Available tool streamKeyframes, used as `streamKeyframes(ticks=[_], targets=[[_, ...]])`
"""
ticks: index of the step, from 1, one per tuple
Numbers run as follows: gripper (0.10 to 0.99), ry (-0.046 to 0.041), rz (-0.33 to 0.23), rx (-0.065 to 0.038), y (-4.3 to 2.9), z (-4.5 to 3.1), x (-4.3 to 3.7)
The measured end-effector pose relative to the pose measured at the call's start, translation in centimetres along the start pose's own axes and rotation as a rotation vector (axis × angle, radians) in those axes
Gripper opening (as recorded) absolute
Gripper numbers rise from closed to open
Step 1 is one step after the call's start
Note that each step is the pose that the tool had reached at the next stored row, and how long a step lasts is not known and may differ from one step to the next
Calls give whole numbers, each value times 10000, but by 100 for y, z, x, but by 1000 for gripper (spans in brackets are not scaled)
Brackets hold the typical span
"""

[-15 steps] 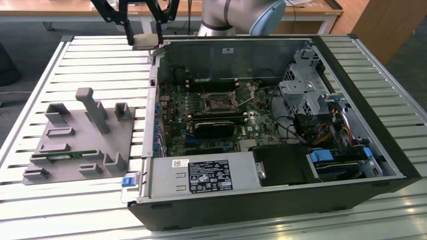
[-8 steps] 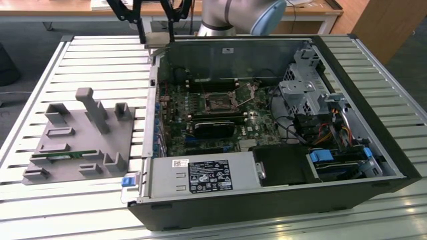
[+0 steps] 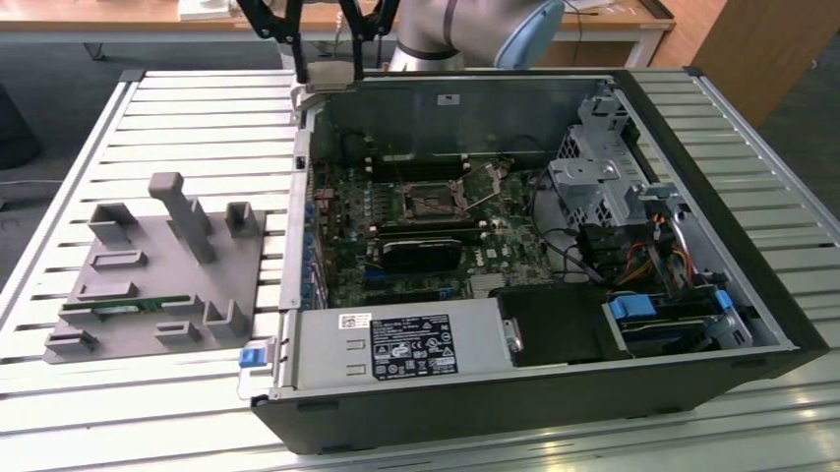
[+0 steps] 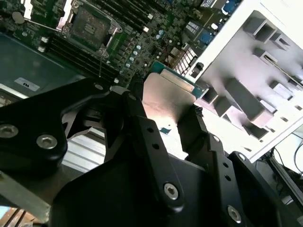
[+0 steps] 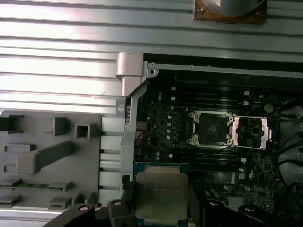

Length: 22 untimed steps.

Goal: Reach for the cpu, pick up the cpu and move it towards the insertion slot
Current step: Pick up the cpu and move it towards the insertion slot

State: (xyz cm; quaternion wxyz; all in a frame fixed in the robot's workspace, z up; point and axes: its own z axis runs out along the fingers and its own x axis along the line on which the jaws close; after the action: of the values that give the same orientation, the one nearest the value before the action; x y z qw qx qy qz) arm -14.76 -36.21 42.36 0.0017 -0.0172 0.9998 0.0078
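Note:
The cpu point(image 5: 161, 191), a flat square chip with a silvery top and a green rim, sits between the black fingers of my gripper point(image 5: 162, 210), which is shut on its two edges. In the second wrist view the cpu point(image 4: 166, 97) stands out past the gripper point(image 4: 163, 109). In the exterior view the gripper point(image 3: 329, 61) hangs above the far corner of the open computer case, at the view's left. The insertion slot point(image 5: 209, 128) is a silver-framed socket with a dark centre, and its lid point(image 5: 251, 132) is flipped open beside it. On the motherboard the slot point(image 3: 430, 200) lies apart from the gripper.
The open computer case point(image 3: 735, 246) lies on a slatted metal table point(image 3: 197, 118). A black block point(image 3: 420, 254) sits near the slot. The power supply point(image 3: 393, 346) is at the case's near side, drive cages and cables toward the view's right. A grey fixture point(image 3: 157, 265) holds a green memory stick point(image 3: 125, 307).

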Motion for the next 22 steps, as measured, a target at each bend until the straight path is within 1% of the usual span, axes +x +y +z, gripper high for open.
streamKeyframes(ticks=[4, 6, 10, 17, 18, 22], targets=[[537, 0, 0, 0, 24, 1, -74], [537, 1, 0, 2, 48, 1, -125], [537, 0, 0, 0, 127, 7, -218], [537, 0, 0, 1, 288, 27, -378], [537, 1, 1, 0, 331, 37, -465], [537, 0, 1, 0, 369, 55, -602]])
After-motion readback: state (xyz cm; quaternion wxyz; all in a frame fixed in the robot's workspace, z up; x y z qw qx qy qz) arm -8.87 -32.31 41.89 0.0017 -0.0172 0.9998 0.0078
